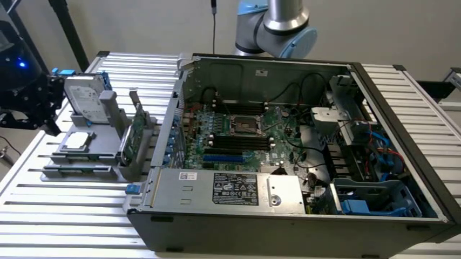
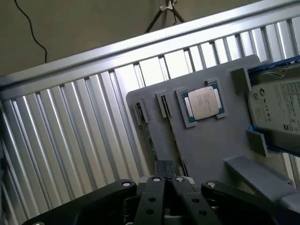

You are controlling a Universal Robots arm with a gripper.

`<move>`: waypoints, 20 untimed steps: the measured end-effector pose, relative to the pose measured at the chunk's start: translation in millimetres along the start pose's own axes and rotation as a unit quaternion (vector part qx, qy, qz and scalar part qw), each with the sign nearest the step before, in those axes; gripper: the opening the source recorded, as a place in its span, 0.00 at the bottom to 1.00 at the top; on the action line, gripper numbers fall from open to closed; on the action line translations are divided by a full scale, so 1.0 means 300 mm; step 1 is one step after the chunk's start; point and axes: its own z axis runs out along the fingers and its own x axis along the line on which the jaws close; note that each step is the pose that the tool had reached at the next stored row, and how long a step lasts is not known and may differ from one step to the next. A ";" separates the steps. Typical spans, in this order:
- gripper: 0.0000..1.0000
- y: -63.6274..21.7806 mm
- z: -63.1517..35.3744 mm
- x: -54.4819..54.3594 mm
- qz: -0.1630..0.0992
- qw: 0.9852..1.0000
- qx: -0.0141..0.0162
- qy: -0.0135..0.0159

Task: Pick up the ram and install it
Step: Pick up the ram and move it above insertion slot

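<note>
Frankly, the exterior view gives me little. A black rig (image 1: 32, 102) with a blue light is cut off at the exterior view's left edge, and it is my own gripper and wrist. The arm (image 1: 281, 21) leaves the picture at the top. The ram (image 1: 79, 169) is hard to make out. It looks like a thin dark-green line on edge in the slot along the grey holder's (image 1: 108, 113) near side, in front of the processor chip (image 1: 75, 141) and the hard drive (image 1: 85, 100). Its long axis runs from the exterior view's left to its right. A larger green card (image 1: 128, 143) stands on the holder's side toward the computer case (image 1: 288, 205).

From the wrist view, the gripper (image 2: 165, 168) hangs over the holder with its fingertips pinched together and gripping nothing. The ram (image 2: 148, 135) shows edge-on in the holder's outermost slot, beyond the chip from the drive. It lies parallel to the table slats (image 2: 70, 140), one end toward the table's rail. The other end is lost behind the gripper's black links.
</note>
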 end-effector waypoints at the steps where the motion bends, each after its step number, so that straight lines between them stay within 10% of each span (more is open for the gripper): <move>1: 0.11 0.000 0.002 0.000 -0.009 1.000 0.000 0.000; 20: 0.11 -0.020 0.070 0.000 -0.108 0.994 0.000 0.001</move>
